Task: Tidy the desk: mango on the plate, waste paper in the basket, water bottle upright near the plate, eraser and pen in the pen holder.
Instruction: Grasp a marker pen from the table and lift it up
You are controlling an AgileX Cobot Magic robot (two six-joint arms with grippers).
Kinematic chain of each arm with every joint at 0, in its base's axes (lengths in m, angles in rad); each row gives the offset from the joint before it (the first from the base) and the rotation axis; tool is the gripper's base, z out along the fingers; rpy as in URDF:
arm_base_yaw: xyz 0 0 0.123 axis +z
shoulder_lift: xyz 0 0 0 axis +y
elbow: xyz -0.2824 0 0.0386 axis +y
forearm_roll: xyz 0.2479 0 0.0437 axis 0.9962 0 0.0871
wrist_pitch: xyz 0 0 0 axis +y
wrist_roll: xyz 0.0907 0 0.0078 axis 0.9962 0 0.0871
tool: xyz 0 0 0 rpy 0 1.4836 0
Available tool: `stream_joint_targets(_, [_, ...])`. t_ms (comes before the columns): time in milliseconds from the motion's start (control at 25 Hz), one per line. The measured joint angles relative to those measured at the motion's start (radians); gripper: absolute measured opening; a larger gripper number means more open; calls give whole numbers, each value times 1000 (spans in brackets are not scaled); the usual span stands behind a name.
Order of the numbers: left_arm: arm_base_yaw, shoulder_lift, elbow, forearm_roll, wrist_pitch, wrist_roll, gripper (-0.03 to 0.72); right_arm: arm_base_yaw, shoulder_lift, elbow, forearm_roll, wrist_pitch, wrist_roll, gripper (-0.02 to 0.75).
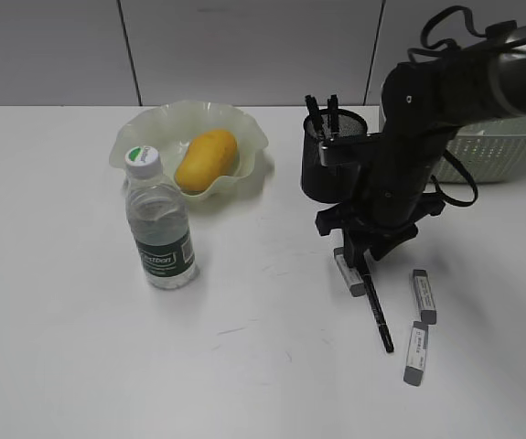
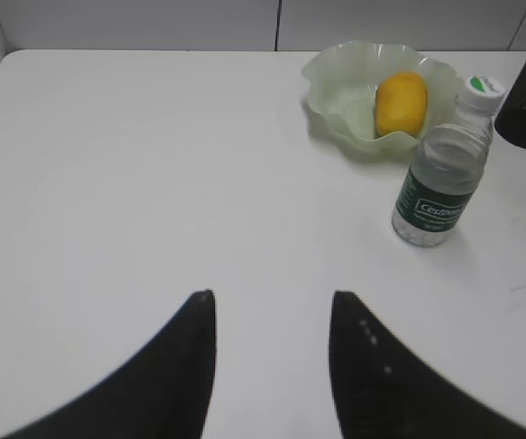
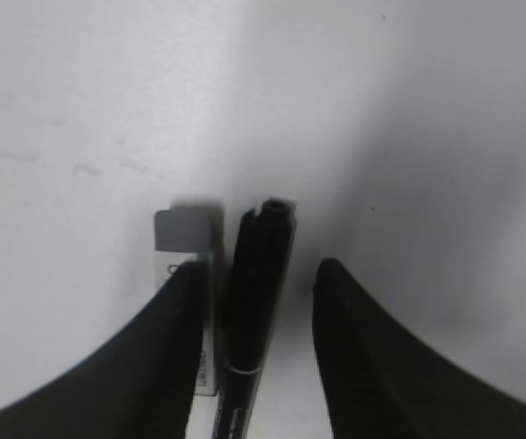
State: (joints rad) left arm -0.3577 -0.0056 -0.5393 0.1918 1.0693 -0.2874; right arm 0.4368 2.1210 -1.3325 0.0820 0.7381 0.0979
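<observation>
The yellow mango (image 1: 208, 158) lies in the pale green ruffled plate (image 1: 134, 137). The water bottle (image 1: 160, 224) stands upright in front of the plate. The black mesh pen holder (image 1: 336, 151) holds a couple of dark pens. My right gripper (image 1: 359, 261) is low over the desk (image 1: 80, 347) and open. In the right wrist view its fingers (image 3: 259, 265) straddle a black pen (image 3: 264, 229), with a grey-white eraser (image 3: 187, 233) beside the left finger. My left gripper (image 2: 272, 306) is open and empty over bare desk. The waste paper is not visible.
Two more erasers (image 1: 424, 294) (image 1: 415, 352) lie right of the pen (image 1: 379, 315). The pale green basket (image 1: 496, 146) stands at the back right, partly behind my right arm. The left wrist view shows the plate (image 2: 336, 82), mango (image 2: 400, 102) and bottle (image 2: 441, 169).
</observation>
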Motion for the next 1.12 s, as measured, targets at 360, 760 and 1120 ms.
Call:
stream_joint_targets(360, [0,0,0,0,0,1,299,2,6,-5,-2,5,6,245])
stream_joint_targets(760, [0,0,0,0,0,2,288,1,-41,3,-82,-39,6,244])
stream_joint_targets(1120, [0,0,0,0,0,2,288,1,9,4,-61,-52,6,244])
